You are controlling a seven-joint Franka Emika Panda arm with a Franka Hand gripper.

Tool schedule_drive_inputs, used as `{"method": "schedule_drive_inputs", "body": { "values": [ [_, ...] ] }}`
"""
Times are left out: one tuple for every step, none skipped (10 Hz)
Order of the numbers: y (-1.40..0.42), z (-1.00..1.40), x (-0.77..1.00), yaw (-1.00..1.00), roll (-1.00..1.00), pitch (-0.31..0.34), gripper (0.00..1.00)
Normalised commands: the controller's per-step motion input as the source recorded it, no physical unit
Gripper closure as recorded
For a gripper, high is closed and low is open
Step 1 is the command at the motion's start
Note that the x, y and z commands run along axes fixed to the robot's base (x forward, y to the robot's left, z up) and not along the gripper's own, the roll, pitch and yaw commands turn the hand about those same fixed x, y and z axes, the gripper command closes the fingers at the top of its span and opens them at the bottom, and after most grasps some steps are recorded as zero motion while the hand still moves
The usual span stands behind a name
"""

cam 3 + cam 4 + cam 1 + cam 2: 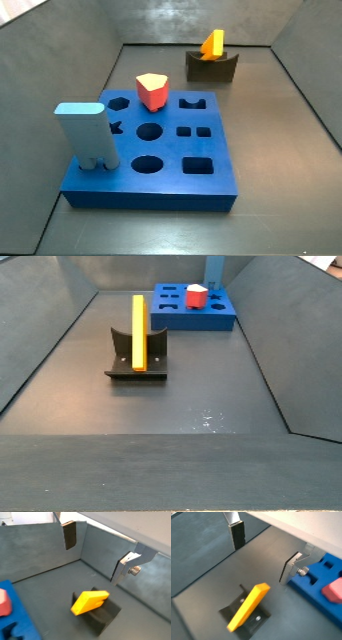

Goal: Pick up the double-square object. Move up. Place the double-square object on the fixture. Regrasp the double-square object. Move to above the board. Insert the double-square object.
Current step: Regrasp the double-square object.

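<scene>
The orange-yellow double-square object (89, 602) (248, 607) stands on edge in the dark fixture (103, 619) (261, 619), leaning a little. Both side views show the object (213, 44) (136, 331) upright in the fixture (211, 68) (156, 351), apart from the blue board (171, 190) (181, 318). In both wrist views my gripper (98, 551) (263, 551) hovers above the object, open, with only floor between its fingers (69, 534) (236, 534). No gripper shows in either side view.
A red shield-shaped peg (152, 92) (197, 298) and a tall light-blue block (83, 135) (214, 268) stand in the board. Grey sloping walls (54, 60) (267, 346) enclose the floor. The board's edge (17, 624) (314, 587) lies near the fixture.
</scene>
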Motion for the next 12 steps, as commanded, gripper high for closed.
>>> {"method": "schedule_drive_inputs", "body": {
  "values": [
    [-0.03,-0.01,0.05,0.04,1.00,0.057,0.00],
    [-0.03,0.00,0.07,0.04,1.00,0.075,0.00],
    [-0.04,-0.01,0.08,0.05,1.00,0.092,0.00],
    [-0.04,-0.01,0.10,0.06,1.00,0.119,0.00],
    [-0.04,-0.01,0.10,0.07,1.00,0.135,0.00],
    [-0.04,-0.01,0.11,0.09,1.00,0.166,0.00],
    [-0.05,-0.01,0.11,0.12,1.00,0.191,0.00],
    [-0.05,-0.01,0.11,0.15,1.00,0.221,0.00],
    [-0.05,-0.01,0.12,0.20,0.86,0.223,0.00],
    [-0.06,-0.01,0.12,0.21,0.68,0.200,0.00],
    [-0.06,-0.01,0.13,0.23,0.51,0.168,0.00],
    [-0.05,-0.01,0.13,0.24,0.30,0.126,0.00]
  ]
}}
